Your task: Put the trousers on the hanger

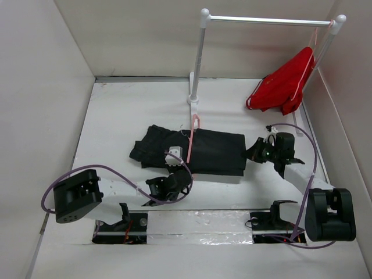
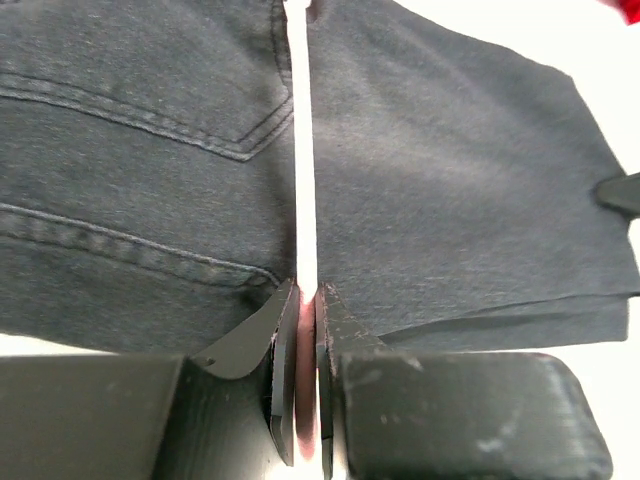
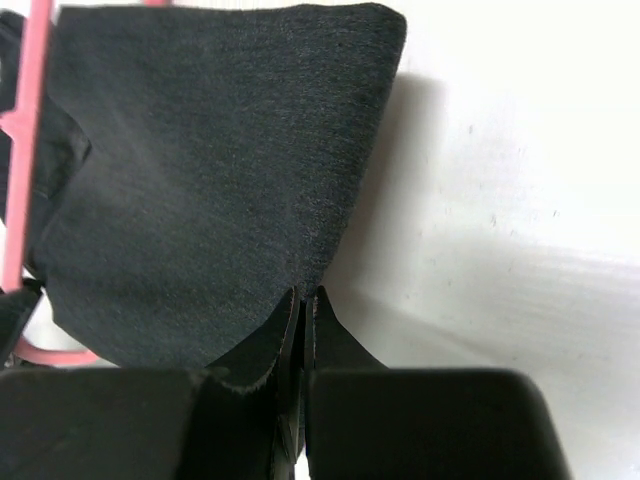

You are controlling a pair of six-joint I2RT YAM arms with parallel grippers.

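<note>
The black trousers (image 1: 203,150) lie folded flat in the middle of the table. The pale-pink hanger (image 1: 191,142) lies across them, hook toward the rack post. My left gripper (image 1: 183,174) is at the trousers' near edge, shut on the hanger's thin bar (image 2: 303,180), which runs straight up from between the jaws (image 2: 306,300) over the trousers (image 2: 450,180). My right gripper (image 1: 251,152) is at the trousers' right end, shut (image 3: 302,295) on the edge of the black fabric (image 3: 200,180). The hanger (image 3: 25,120) shows at the left of the right wrist view.
A white clothes rack stands at the back, its post (image 1: 197,58) just beyond the hanger's hook and its rail (image 1: 267,21) running right. A red garment (image 1: 282,87) hangs at the rail's right end. White walls close in the table on three sides.
</note>
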